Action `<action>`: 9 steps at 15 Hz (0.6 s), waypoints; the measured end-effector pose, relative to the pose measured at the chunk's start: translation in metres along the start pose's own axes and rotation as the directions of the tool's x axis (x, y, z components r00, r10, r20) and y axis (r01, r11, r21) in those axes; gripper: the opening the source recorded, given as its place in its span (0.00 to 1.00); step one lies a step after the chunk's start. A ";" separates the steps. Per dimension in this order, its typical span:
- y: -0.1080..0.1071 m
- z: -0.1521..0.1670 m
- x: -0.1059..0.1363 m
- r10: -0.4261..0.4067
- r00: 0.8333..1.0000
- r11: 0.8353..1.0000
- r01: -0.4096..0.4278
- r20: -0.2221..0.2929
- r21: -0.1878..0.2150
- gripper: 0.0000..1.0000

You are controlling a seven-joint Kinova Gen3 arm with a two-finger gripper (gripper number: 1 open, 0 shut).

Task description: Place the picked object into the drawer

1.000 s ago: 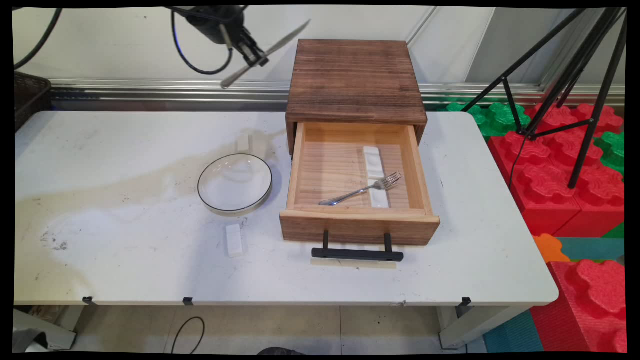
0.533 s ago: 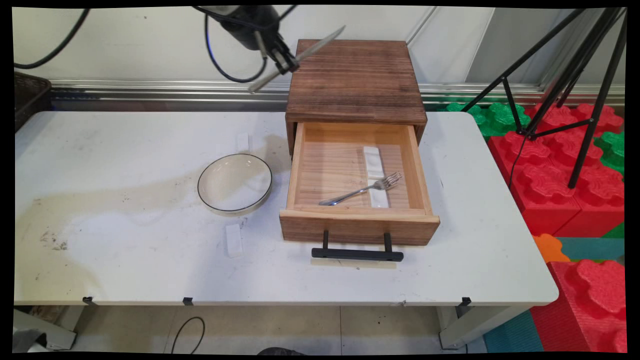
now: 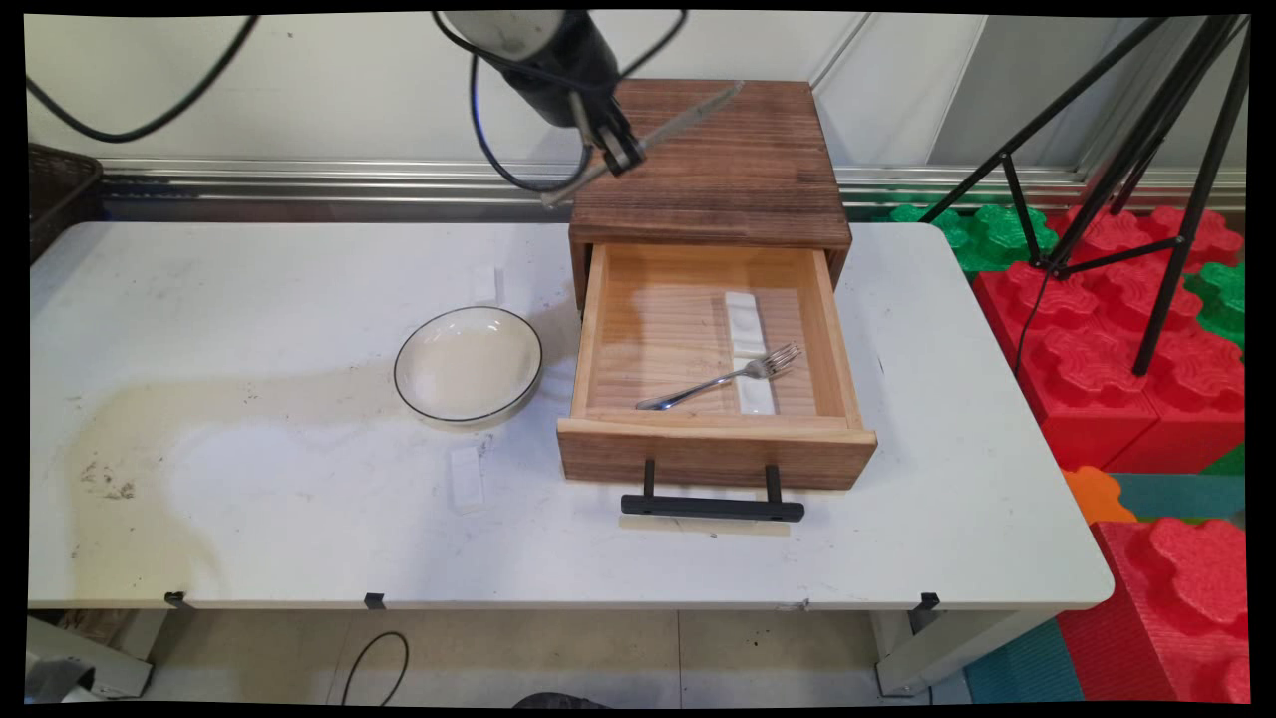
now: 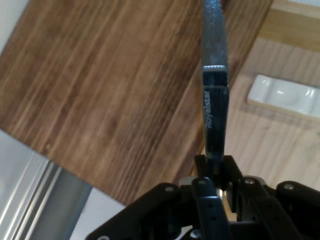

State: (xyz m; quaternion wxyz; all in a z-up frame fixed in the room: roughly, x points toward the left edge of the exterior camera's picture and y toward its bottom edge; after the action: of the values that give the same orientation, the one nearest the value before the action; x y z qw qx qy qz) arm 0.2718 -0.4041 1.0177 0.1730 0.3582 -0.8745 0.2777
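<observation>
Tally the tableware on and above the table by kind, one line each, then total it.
Knives: 1, knife in the end effector
Forks: 1, fork in the drawer
Bowls: 1, bowl
White cutlery rests: 3
Total: 6

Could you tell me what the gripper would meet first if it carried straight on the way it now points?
Probably the wooden drawer box's top, which fills the hand view beyond the gripper; the held knife would touch first.
</observation>
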 end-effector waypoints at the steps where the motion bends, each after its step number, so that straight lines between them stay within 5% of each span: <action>1: 0.004 0.003 0.003 0.003 1.000 1.000 -0.003 0.001 -0.006 0.00; 9: 0.038 0.045 0.020 -0.007 0.999 0.998 0.009 0.036 -0.068 0.00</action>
State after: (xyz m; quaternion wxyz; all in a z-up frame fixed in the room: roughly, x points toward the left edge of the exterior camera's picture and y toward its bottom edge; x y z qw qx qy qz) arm 0.2256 -0.4194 0.9788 0.1706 0.3605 -0.8849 0.2406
